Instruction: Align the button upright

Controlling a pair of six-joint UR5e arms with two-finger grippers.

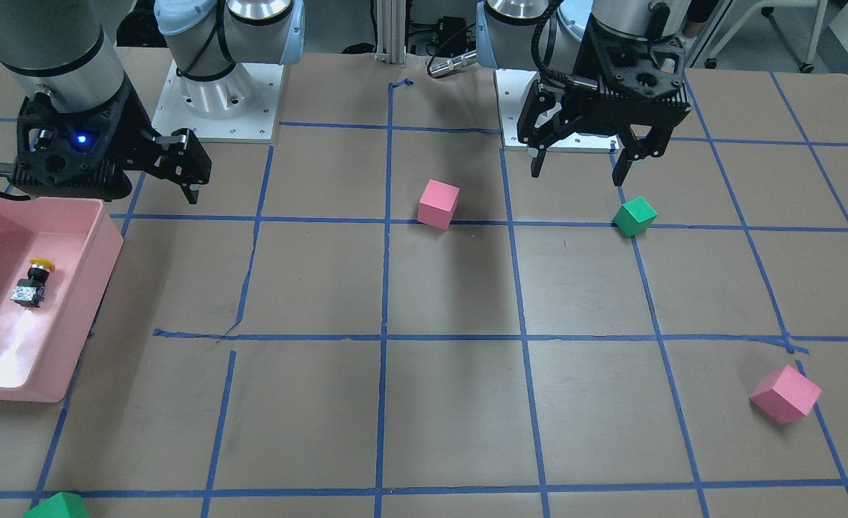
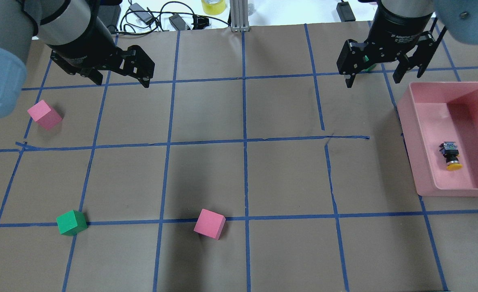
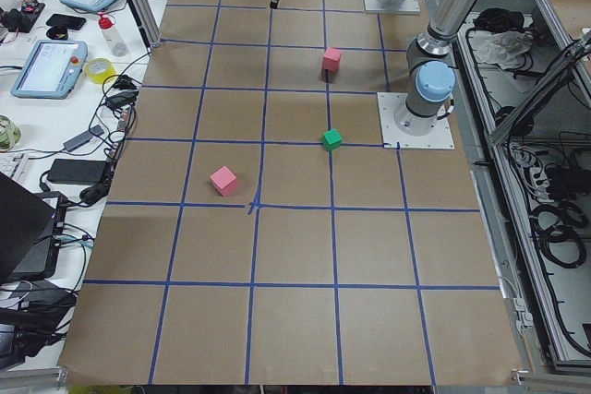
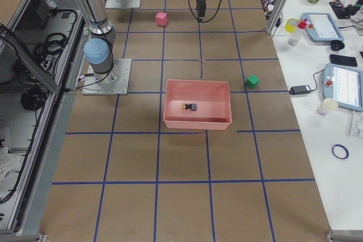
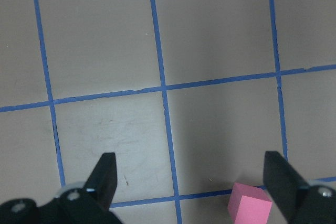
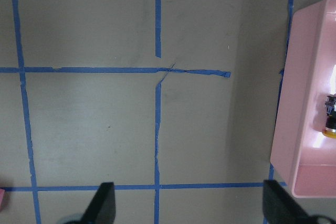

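Note:
The button [image 2: 450,155] lies on its side on the floor of a pink bin [image 2: 411,138] at the table's right, its yellow cap towards the robot and its silvery-grey base away. It also shows in the front view [image 1: 33,283] and at the right edge of the right wrist view [image 6: 331,121]. My right gripper [image 2: 380,81] is open and empty, hovering to the left of the bin, apart from it. My left gripper [image 2: 122,82] is open and empty above the table's far left; the left wrist view [image 5: 193,182] shows paper and a pink cube between its fingers.
Two pink cubes [image 2: 44,114] [image 2: 209,224] and a green cube [image 2: 71,222] sit on the left and middle of the table. Another green cube [image 1: 57,506] lies beyond the bin, partly hidden behind my right gripper in the overhead view. Blue tape lines grid the brown paper.

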